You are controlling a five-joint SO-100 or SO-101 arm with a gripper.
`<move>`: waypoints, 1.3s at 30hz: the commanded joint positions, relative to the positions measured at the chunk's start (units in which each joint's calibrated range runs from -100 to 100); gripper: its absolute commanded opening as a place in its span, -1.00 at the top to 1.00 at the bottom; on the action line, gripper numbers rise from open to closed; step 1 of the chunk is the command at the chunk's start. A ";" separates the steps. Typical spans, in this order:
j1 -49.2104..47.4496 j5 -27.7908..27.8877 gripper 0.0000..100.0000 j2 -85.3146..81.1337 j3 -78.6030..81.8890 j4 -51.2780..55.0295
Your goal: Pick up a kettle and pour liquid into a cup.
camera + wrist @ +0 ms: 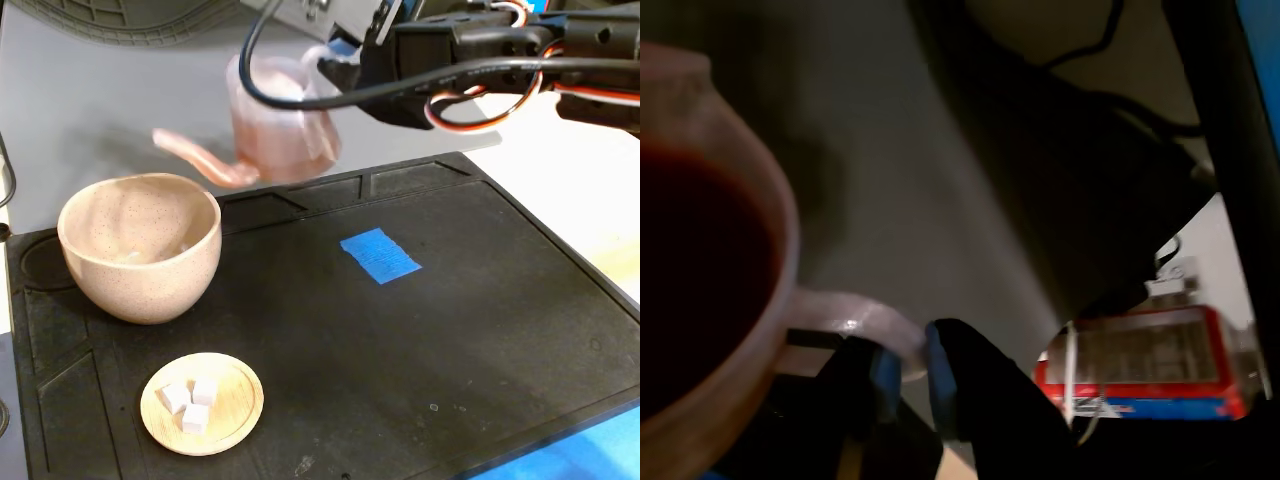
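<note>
The pinkish translucent kettle point(280, 125) hangs in the air above the back edge of the black mat, its long curved spout point(195, 155) pointing left toward the cup. My gripper point(335, 75) is shut on the kettle's loop handle, seen close in the wrist view point(908, 375), where the handle point(855, 320) sits between the black fingers. Dark reddish-brown liquid point(690, 280) fills the kettle's open top. The speckled beige cup point(140, 245) stands on the mat's left side, below and left of the spout tip; no liquid shows in it.
A small wooden dish point(203, 403) with three white cubes lies in front of the cup. A blue tape patch point(380, 254) marks the black mat point(450, 340). Cables point(400, 85) run along the arm at top right.
</note>
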 commanded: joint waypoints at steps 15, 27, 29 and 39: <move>0.50 10.90 0.99 6.09 -17.33 0.13; 0.35 11.84 0.99 6.09 -17.33 0.13; 0.28 11.84 0.99 6.09 -17.33 0.13; 0.12 11.84 0.99 6.09 -16.97 0.13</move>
